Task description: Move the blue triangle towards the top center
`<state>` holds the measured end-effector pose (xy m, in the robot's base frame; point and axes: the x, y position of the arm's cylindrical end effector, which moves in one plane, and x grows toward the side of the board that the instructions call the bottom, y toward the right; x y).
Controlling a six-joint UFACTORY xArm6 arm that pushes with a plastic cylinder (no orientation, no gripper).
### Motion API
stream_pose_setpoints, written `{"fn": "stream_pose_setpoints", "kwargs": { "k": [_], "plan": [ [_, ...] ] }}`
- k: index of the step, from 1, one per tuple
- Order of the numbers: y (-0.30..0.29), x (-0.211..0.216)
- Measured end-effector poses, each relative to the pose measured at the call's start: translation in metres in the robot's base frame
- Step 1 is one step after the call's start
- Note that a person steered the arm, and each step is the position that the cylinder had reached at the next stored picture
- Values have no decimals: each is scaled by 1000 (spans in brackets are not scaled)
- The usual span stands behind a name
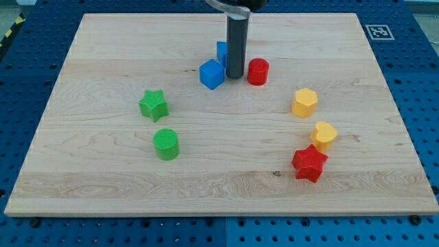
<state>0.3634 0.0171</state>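
Observation:
My tip (234,75) stands near the view's top centre, between a blue cube (212,74) on its left and a red cylinder (258,71) on its right. A second blue block (221,51), partly hidden behind the rod, sits just above and left of the tip; its shape cannot be made out, and it may be the blue triangle. The tip is close to all three blocks; contact cannot be told.
A green star (153,105) and a green cylinder (166,144) lie at the view's left. A yellow hexagon (304,103), a yellow heart (324,135) and a red star (309,163) lie at the right. The wooden board (103,192) sits on a blue perforated table.

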Motion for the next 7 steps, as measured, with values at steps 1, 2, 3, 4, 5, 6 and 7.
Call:
{"fn": "stream_pose_setpoints", "kwargs": {
  "k": [1,2,3,4,5,6,7],
  "plan": [
    [-23,-24],
    [-23,-24],
    [-23,-38],
    [-23,-65],
    [-22,-74],
    [-22,-73],
    [-7,-65]
  ]
}}
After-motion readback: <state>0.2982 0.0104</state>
